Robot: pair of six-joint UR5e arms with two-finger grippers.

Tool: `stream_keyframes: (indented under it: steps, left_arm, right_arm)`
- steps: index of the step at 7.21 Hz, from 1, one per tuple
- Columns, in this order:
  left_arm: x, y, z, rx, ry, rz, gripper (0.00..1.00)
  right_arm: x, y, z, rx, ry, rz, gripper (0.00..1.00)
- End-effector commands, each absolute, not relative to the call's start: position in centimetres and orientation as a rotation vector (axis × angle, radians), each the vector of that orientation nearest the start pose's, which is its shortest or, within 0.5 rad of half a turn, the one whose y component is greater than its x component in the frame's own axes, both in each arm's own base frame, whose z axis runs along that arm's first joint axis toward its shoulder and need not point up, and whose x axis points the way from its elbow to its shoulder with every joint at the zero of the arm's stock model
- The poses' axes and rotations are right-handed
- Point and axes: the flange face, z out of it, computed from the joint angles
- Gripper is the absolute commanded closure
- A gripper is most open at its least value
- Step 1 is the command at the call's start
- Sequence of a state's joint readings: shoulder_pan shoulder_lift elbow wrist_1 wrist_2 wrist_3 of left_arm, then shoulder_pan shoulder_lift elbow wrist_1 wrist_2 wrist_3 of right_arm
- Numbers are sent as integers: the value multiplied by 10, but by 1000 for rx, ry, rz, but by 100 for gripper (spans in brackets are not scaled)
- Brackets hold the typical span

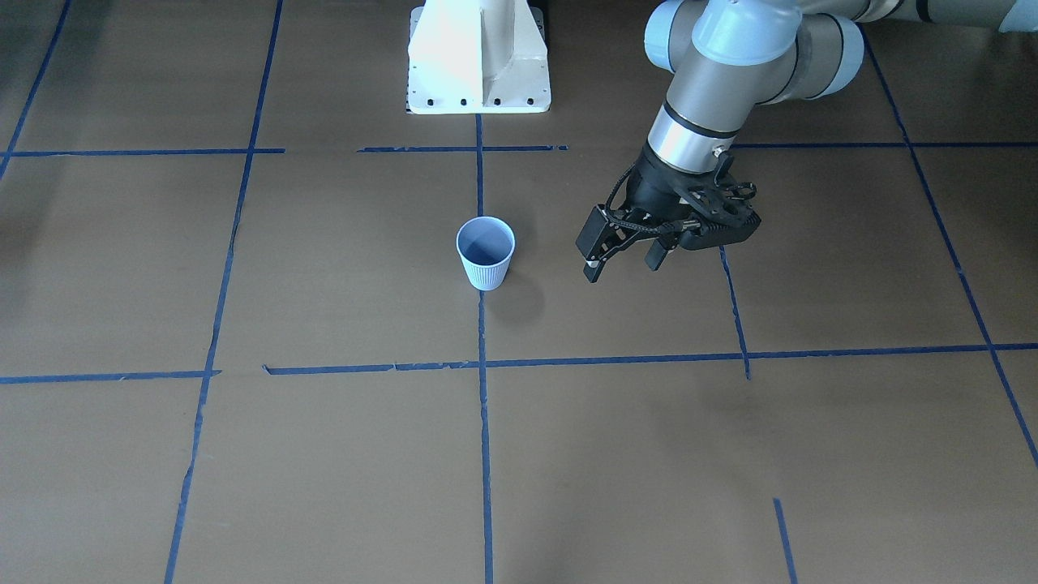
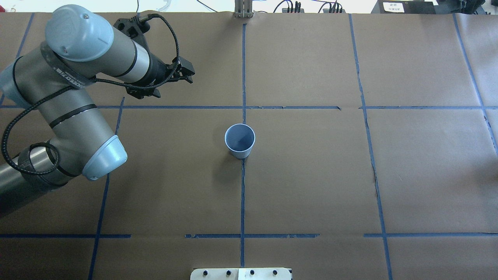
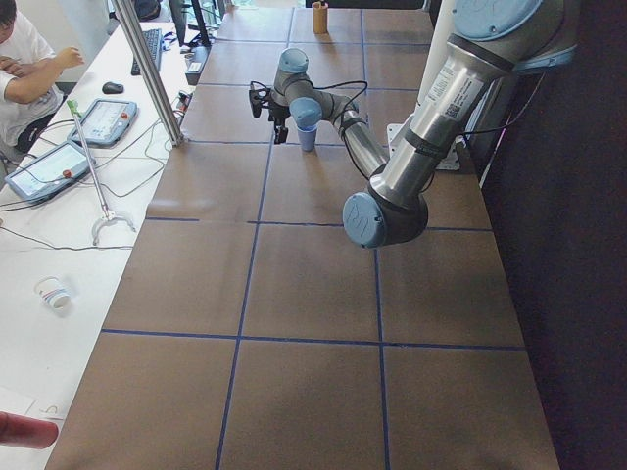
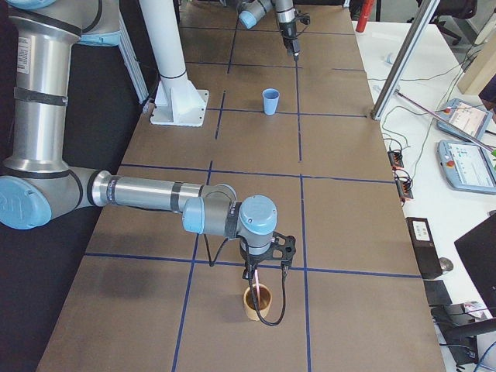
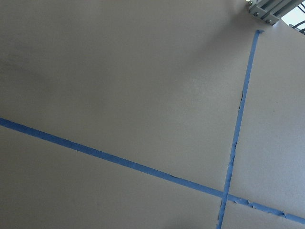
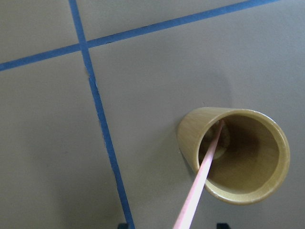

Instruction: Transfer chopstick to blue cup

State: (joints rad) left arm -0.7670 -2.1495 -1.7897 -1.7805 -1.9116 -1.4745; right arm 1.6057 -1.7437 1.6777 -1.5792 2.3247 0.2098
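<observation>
Ribbed blue cup (image 1: 486, 266) on matt paper table (image 1: 324, 454).

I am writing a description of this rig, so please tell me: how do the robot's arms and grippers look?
Both the left arm and the right arm are round grey metal tubes with light blue caps on the joints and black rings. The left gripper and the right gripper are black. A black cable loops along the left arm, which bears small white lettering.
</observation>
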Motion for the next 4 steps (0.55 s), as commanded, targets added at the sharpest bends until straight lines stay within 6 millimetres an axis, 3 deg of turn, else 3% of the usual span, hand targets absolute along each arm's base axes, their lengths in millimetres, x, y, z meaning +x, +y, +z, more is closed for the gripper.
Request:
stream_keyframes:
  steps: [1,2,4]
  left_arm:
    - [390,-515,200,157,1050,-436,0]
    - [388,-516,199,162,1053,-435,0]
    - [383,-513,191,190,1065,-441,0]
  right_arm:
    - [91,-404,694,-190,-747,412,27]
    - [103,-403,695,-202,-760,495,26]
    - [106,-409,687,-232,-772,640,27]
